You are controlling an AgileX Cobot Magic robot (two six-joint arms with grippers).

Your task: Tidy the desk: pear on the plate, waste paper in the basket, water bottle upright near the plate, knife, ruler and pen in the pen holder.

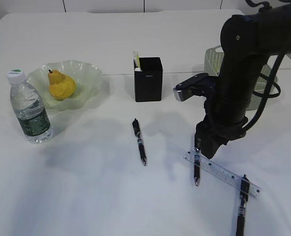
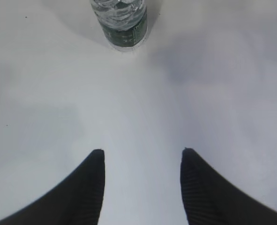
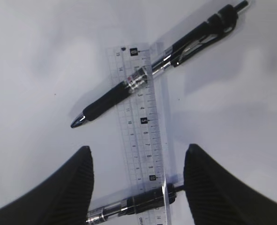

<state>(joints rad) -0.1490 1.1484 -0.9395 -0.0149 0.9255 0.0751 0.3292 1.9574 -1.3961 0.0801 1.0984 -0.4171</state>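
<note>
My right gripper [image 1: 205, 149] [image 3: 137, 152] hangs open just above the clear ruler [image 1: 223, 173] [image 3: 140, 117], which lies across two black pens [image 3: 152, 70] [image 3: 133, 204]. A third pen [image 1: 139, 141] lies alone mid-desk. The yellow pear [image 1: 61, 85] sits on the green plate [image 1: 88, 73], with the water bottle [image 1: 30, 106] [image 2: 123, 21] upright beside it. The black pen holder [image 1: 148, 79] has a pale tip [image 1: 136, 59] sticking out, perhaps the knife. My left gripper [image 2: 142, 152] is open over bare desk [image 2: 143, 103], short of the bottle. Waste paper is out of view.
The sage-green basket [image 1: 213, 58] stands at the back right, mostly hidden behind my right arm [image 1: 243, 73]. The left arm does not show in the exterior view.
</note>
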